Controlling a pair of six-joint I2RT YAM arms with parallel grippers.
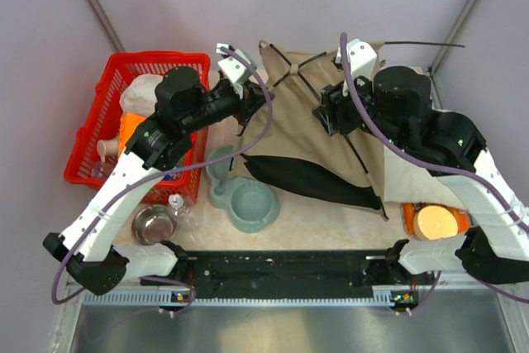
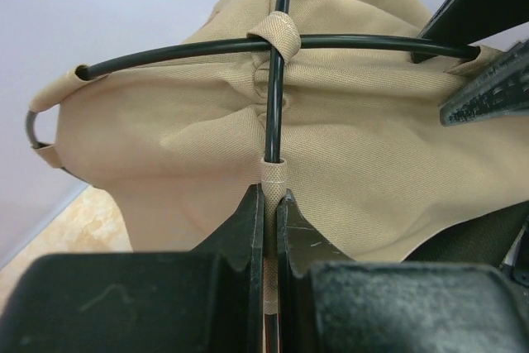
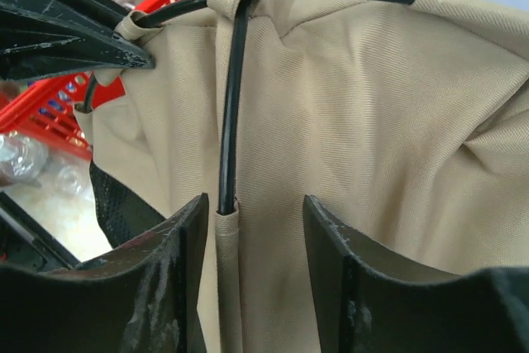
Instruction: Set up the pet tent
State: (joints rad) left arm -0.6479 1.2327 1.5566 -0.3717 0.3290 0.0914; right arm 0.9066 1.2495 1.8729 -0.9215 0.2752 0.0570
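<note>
Judging by the pet tent (image 1: pixel 331 134) sagging near the table's (image 1: pixel 331 233) far edge, you're midway: left claw (image 2: pixel 270 204) pinched on a pole (image 2: pixel 273 121), right claw (image 3: pixel 252 221) gaping astride another.

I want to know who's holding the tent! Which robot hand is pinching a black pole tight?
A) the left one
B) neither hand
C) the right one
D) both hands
A: the left wrist view shows the left gripper shut on a pole of the pet tent, while the right gripper stands open, its fingers apart and pinching nothing.
</note>
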